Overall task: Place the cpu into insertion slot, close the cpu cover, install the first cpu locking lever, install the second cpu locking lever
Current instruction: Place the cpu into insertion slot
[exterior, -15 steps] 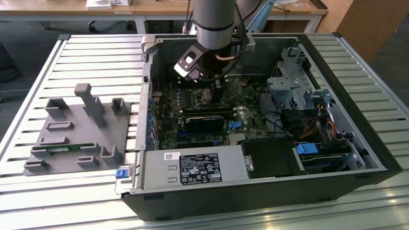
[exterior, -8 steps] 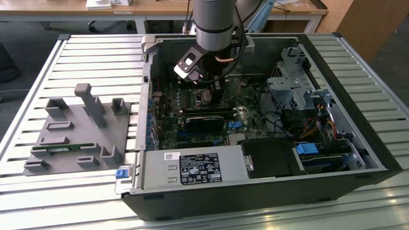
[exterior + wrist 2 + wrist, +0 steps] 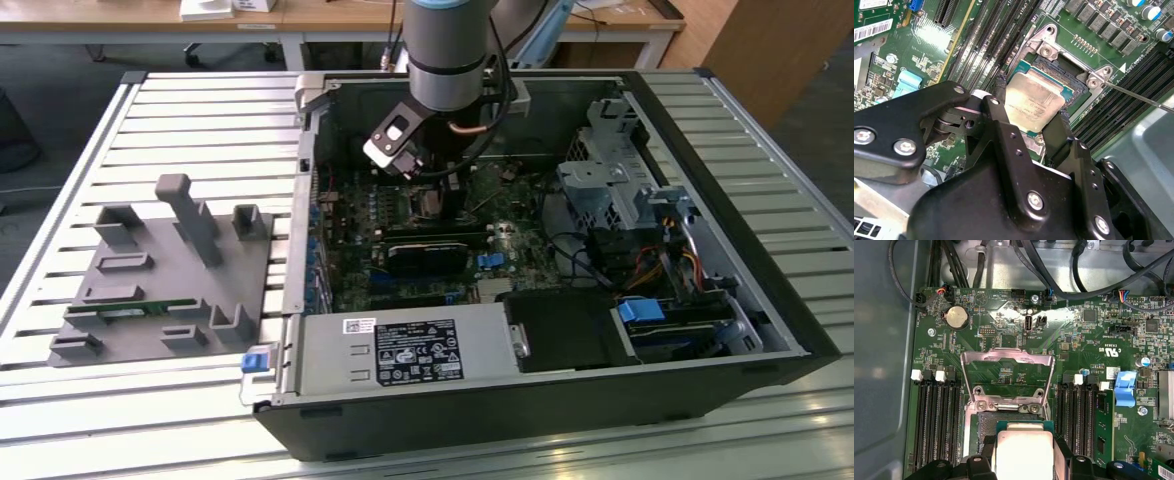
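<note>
My gripper reaches down into the open computer case, and its black fingers are shut on the cpu. The cpu is a flat silvery-beige square with a green edge. It sits between the fingers just over the insertion slot, covering part of the dark socket; whether it touches the socket I cannot tell. The cpu cover, a silvery frame with a cut-out centre, stands flipped open beyond the slot. A thin metal lever rod sticks out beside the socket.
Black memory slots flank the socket on both sides. A black card lies close by the gripper, and the power supply, drive cage and cables crowd the case. A grey fixture stands on the slatted table.
</note>
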